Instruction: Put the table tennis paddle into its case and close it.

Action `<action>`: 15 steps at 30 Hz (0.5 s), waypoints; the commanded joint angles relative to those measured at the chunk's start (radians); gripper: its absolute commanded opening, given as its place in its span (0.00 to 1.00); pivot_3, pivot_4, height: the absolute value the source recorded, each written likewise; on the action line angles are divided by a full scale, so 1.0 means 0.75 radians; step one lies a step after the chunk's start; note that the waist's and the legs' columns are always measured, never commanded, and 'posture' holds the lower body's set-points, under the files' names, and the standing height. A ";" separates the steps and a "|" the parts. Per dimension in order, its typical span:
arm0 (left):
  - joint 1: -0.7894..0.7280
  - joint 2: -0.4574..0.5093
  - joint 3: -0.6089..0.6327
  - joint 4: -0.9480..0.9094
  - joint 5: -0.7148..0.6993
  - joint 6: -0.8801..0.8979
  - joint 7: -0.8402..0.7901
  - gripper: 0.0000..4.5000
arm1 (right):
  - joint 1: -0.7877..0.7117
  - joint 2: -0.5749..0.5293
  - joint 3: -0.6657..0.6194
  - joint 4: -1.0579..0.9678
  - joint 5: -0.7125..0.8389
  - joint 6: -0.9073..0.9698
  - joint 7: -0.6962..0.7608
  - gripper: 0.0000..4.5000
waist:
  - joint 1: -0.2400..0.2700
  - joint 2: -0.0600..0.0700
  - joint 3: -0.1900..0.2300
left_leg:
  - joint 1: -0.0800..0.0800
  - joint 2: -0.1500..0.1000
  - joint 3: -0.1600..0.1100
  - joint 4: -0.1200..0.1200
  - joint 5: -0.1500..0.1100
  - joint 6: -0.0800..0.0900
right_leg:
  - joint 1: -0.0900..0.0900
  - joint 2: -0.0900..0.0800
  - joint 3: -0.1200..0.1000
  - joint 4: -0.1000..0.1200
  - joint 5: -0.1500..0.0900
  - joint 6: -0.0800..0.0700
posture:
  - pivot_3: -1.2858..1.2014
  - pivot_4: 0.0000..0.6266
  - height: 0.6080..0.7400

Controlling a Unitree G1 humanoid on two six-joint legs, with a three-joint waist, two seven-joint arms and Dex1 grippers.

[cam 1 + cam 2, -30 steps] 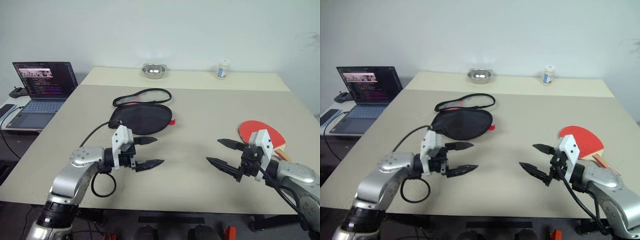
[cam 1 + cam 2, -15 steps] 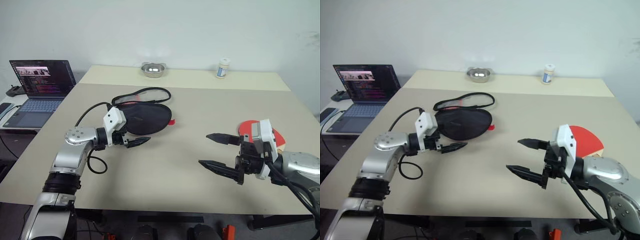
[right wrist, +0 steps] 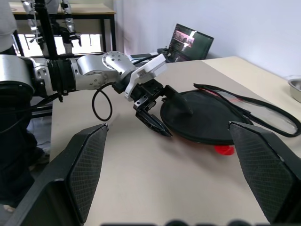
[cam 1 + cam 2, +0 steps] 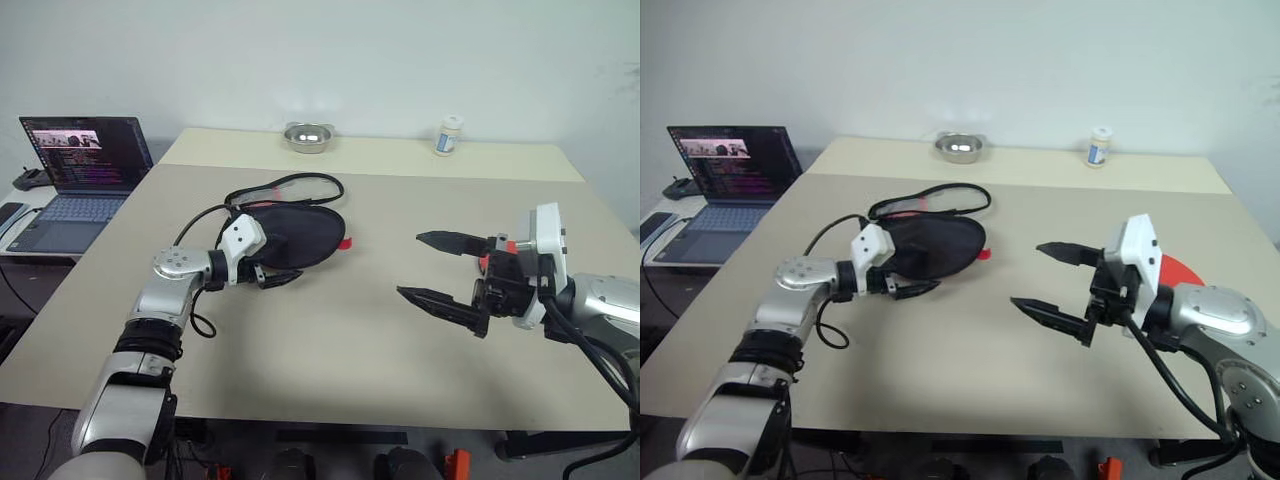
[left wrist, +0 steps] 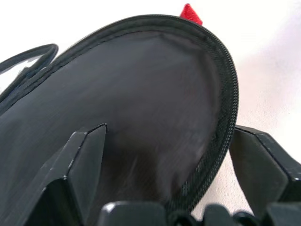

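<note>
The case (image 4: 298,234) lies black side up on the table's left half, with its unzipped rim (image 4: 285,189) looped open behind it and a red tab (image 4: 344,243) at its right. My left gripper (image 4: 272,274) is open at the case's near edge; in the left wrist view one finger (image 5: 80,165) sits over the black fabric (image 5: 141,108) and the other beside the zip edge. My right gripper (image 4: 410,265) hovers open above the table's right half, holding nothing. The table tennis paddle's red face (image 4: 1186,272) peeks out behind the right hand; the rest is hidden.
An open laptop (image 4: 80,168) stands on a side table at the left. A metal bowl (image 4: 307,137) and a small white bottle (image 4: 447,135) sit along the far edge. Bare tabletop (image 4: 330,340) lies between the arms.
My left gripper has moved a short way from just in front of the case to its near rim. My right gripper has lifted a little, covering more of the paddle.
</note>
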 commanded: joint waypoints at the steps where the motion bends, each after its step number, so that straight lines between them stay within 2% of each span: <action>1: -0.023 0.005 0.032 -0.049 -0.033 0.019 -0.027 0.68 | 0.009 0.006 -0.031 -0.017 -0.010 -0.034 -0.026 1.00 | 0.000 0.000 0.000 | 0.000 0.000 0.000 0.000 0.000 0.000 | 0.000 0.000 0.000 0.000 0.000 0.000 | 0.52 0.24 1.00; 9: 0.053 -0.013 0.111 -0.459 -0.278 0.607 0.016 0.01 | 0.040 -0.008 -0.109 0.003 0.000 -0.031 -0.064 1.00 | -0.002 0.000 0.000 | 0.000 0.000 -0.001 0.002 0.000 0.000 | 0.000 0.000 0.000 0.002 0.000 0.000 | 0.52 0.24 1.00; 15: 0.087 -0.092 0.059 -0.709 -0.382 0.992 0.116 0.00 | 0.052 -0.027 -0.148 0.021 0.005 -0.024 -0.054 1.00 | -0.003 0.000 0.000 | 0.000 0.000 -0.001 0.002 0.000 0.000 | 0.000 0.000 0.000 0.004 0.000 0.000 | 0.52 0.24 1.00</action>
